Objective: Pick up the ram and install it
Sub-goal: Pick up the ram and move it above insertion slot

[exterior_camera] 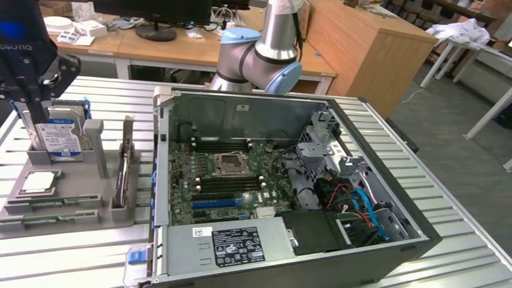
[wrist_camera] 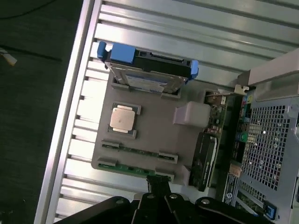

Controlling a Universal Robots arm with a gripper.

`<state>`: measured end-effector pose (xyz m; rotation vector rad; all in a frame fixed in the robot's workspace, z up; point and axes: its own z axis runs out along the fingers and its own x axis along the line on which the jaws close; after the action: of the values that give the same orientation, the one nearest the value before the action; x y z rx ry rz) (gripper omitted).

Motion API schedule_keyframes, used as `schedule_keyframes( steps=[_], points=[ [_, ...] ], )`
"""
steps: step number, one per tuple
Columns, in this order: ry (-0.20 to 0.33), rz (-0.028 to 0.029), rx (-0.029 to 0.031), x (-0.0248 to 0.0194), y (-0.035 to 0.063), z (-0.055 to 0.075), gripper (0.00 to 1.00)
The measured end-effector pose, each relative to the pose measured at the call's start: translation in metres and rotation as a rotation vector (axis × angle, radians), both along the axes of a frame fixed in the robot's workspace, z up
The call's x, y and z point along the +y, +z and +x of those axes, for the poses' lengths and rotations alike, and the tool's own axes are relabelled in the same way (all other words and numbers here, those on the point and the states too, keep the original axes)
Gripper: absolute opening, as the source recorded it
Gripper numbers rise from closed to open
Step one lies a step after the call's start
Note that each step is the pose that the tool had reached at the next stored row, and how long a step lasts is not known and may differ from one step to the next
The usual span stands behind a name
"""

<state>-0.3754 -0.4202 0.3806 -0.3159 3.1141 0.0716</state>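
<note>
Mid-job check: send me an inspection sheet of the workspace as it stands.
Surface: ribbed aluminium table, grey plastic parts tray on it.
Job's things: two long green ram sticks lying in the tray; open dark computer case with black motherboard slots.
Clutter: blue-labelled silver hard drive, square silver processor chip, both in tray.
Grippers: black gripper over the tray, ram not grasped.
Cables: blue cables inside case.
Surroundings: wooden desks behind.
</note>
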Motion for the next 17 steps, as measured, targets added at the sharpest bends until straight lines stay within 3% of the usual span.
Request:
schedule_keyframes(
  steps=[17],
  points=[
    [0.307,-0.0001,0.0,0.0,-0.0001,0.0,0.11]
  ],
)
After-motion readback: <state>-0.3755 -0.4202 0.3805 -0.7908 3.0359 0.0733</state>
